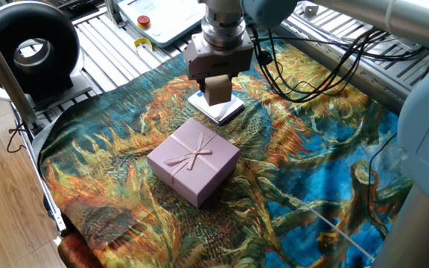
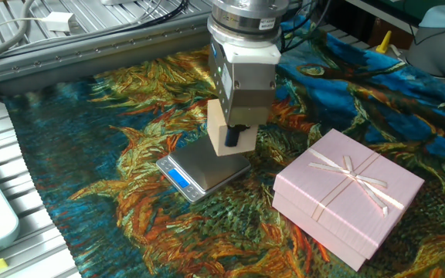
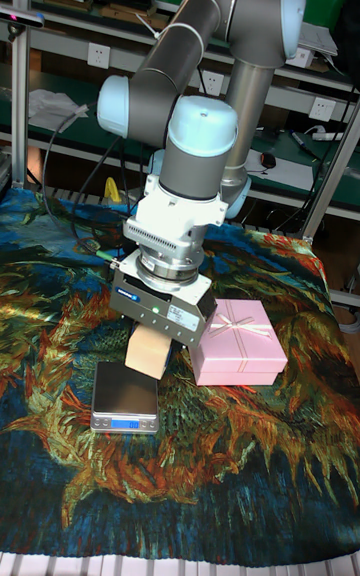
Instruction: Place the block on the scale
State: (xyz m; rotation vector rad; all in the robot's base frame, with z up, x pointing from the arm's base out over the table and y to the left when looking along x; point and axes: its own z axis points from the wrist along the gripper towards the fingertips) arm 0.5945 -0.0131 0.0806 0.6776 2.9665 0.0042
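Observation:
My gripper is shut on the block, a small tan cube. The block hangs just above the scale, a thin silver slab with a blue mark at one corner. In the other fixed view the block's lower edge is close over the slab's far half; whether it touches I cannot tell. The scale lies flat on the patterned cloth.
A pink gift box with a bow sits on the cloth beside the scale. Black cables hang above the cloth behind the arm. A metal slatted frame borders the cloth, with a black round device at one corner.

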